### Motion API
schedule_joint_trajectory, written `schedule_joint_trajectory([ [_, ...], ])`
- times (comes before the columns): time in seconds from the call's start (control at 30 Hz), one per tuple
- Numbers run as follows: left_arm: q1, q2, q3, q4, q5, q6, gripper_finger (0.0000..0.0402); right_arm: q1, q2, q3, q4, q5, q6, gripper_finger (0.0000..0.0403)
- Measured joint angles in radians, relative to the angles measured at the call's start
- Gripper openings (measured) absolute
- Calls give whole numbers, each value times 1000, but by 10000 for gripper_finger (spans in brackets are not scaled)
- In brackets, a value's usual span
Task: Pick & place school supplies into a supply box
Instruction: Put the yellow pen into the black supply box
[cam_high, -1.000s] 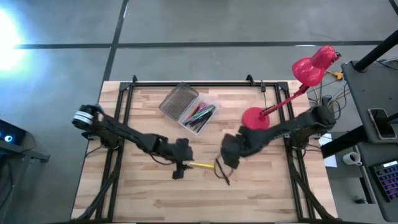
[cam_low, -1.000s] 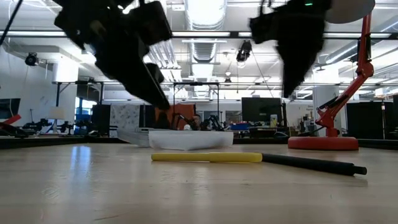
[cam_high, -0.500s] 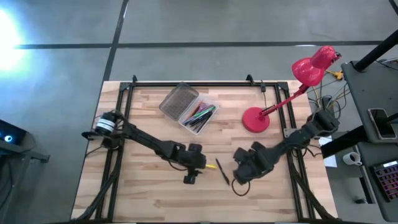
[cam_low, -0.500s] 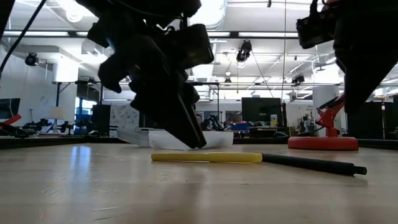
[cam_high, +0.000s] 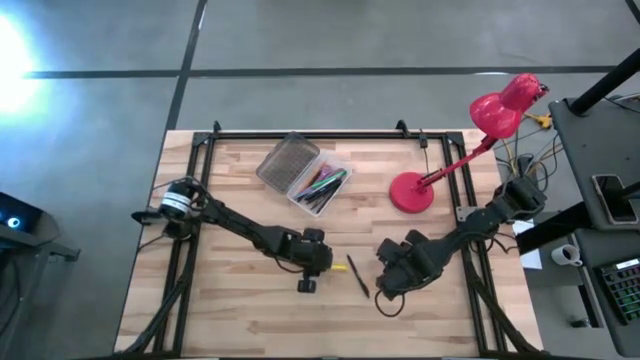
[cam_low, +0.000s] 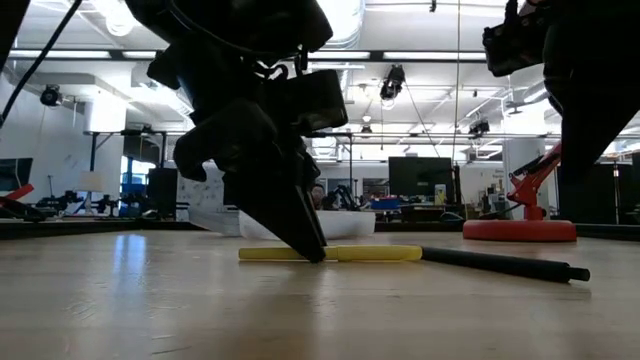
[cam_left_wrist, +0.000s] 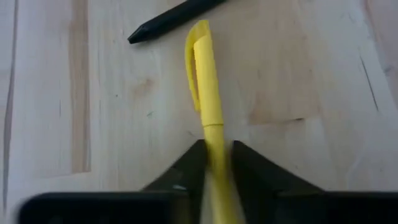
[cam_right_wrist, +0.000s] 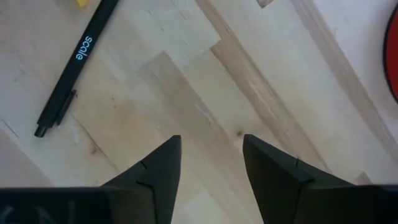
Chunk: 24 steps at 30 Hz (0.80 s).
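Wooden table (cam_high: 250, 310) bears red lamp (cam_high: 410, 190); workshop behind.

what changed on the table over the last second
The left gripper came down and forward onto the yellow pen, and its jaws closed in around the barrel; the pen still lies on the table. The right gripper pulled back from the pens toward the table's near edge, jaws open and empty. The black pen, supply box and red lamp stayed put.
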Motion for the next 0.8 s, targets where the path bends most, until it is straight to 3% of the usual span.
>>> schedule_joint_trajectory([
  [0.07,2,-2,3,-6,2,-9,22,-3,0,0,0,2,-6,162],
  [0.3,45,-58,-2,-55,23,-201,12,-22,0,1,5,30,28,151],
  [0.47,91,-255,-15,-145,-160,-317,11,-55,0,0,18,30,133,143],
  [0.63,234,-410,-90,-134,-220,-385,11,-100,0,-17,117,29,329,137],
  [0.8,427,-432,-114,-99,-214,-361,16,-131,0,-20,227,29,254,137],
])
